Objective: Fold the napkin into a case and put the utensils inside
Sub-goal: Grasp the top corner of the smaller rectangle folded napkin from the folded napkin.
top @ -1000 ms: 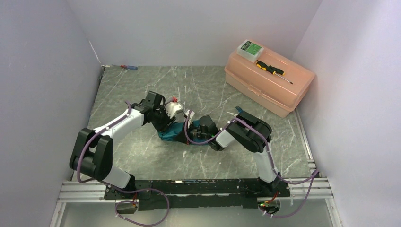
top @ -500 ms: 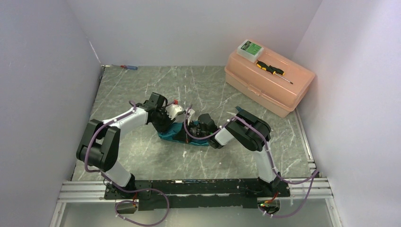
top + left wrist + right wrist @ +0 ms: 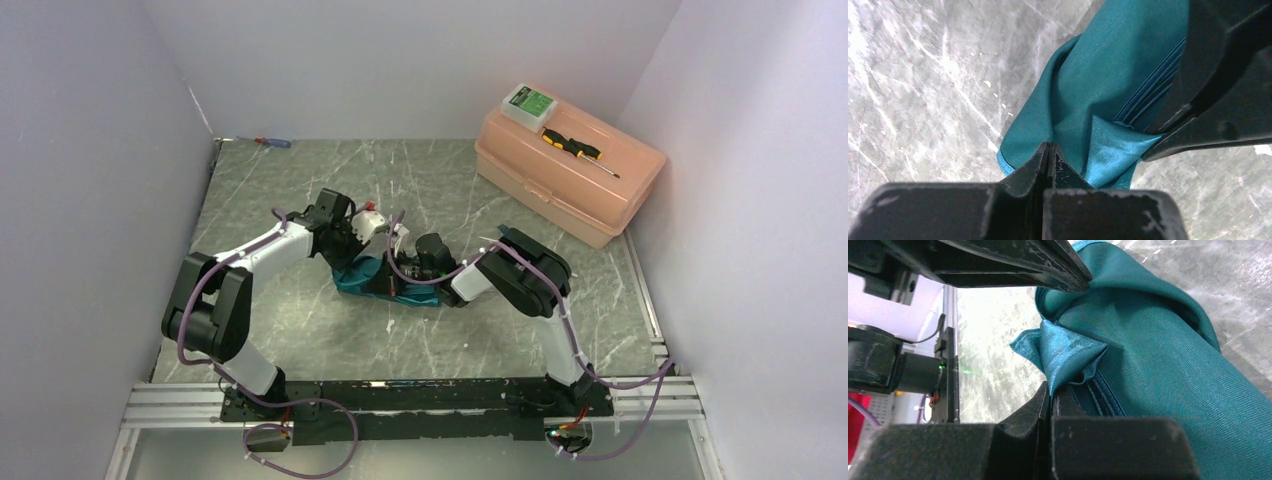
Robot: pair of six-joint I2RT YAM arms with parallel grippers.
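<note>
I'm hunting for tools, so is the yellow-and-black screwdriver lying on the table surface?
No, the yellow-and-black screwdriver lies on the lid of the peach toolbox at the back right.

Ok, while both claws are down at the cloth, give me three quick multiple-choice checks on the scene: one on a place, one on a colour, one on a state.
1. The yellow-and-black screwdriver lies:
A. in a drawer
B. on the lid of the peach toolbox
C. leaning on the back wall

2. The napkin is:
A. white
B. red
C. teal

3. The left claw is:
A. shut on the napkin
B. wide open above it
C. gripping a screwdriver

Answers:
1. B, the top view shows it flat on the lid.
2. C, both wrist views show teal cloth with a sheen.
3. A, its jaws meet with cloth pinched at the tips.
</note>
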